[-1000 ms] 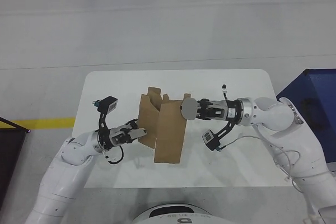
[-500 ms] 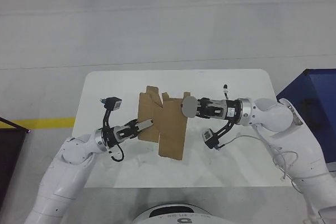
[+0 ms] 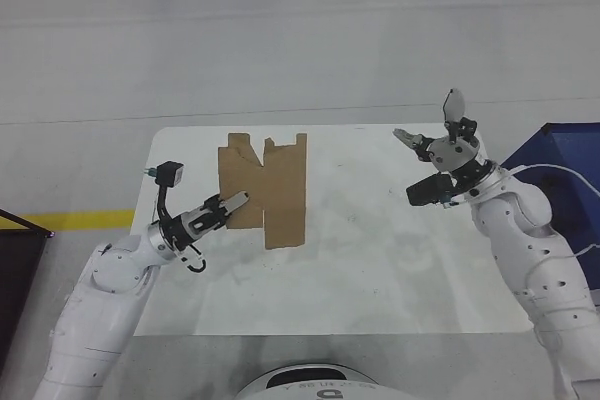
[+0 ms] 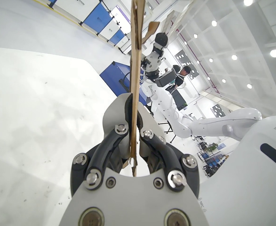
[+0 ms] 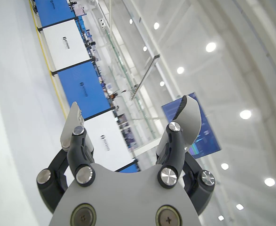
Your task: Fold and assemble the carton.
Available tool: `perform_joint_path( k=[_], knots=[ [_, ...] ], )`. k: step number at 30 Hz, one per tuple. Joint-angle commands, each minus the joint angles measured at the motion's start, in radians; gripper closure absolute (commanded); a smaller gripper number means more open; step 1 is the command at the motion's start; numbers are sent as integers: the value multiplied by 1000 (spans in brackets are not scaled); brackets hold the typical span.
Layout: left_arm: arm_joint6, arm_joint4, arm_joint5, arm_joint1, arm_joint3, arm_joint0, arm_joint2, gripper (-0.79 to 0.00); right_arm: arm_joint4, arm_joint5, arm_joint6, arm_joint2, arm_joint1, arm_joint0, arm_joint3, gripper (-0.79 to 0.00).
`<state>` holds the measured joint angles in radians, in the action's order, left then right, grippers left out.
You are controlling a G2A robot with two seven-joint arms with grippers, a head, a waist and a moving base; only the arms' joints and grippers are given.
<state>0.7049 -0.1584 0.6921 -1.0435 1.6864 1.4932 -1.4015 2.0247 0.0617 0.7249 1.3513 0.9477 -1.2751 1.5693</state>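
The flat brown cardboard carton (image 3: 270,190) is over the left-of-centre part of the white table (image 3: 380,280), its edge pinched tight in the left gripper (image 3: 238,200). I cannot tell whether it touches the tabletop. The right gripper (image 3: 429,120) is well apart from it, spread wide and empty.

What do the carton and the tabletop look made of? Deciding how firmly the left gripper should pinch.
Carton: matte brown cardboard, probably corrugated; its edge looks layered and frayed in the left wrist view. Table: smooth white top, slight sheen, small scuffs; likely laminate or painted board, cannot tell which. The left gripper is shut on the carton's edge.
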Motion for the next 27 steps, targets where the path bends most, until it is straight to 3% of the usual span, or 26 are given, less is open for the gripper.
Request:
perform_joint_path(
  k=[1, 8, 21, 27],
  knots=[
    [-15, 8, -11, -1, 19, -4, 2, 0, -103, -49, -6, 6, 3, -23, 2, -785],
    [-47, 27, -34, -5, 98, -43, 20, 0, -311, -145, -28, 51, 7, -125, 10, -785],
    [-58, 28, -52, -7, 118, -49, 29, 0, -323, -141, -70, 79, 6, -158, 21, -785],
    [-122, 81, -49, -12, 169, -41, 44, 0, -323, -141, -70, 79, 6, -158, 21, -785]
  ],
)
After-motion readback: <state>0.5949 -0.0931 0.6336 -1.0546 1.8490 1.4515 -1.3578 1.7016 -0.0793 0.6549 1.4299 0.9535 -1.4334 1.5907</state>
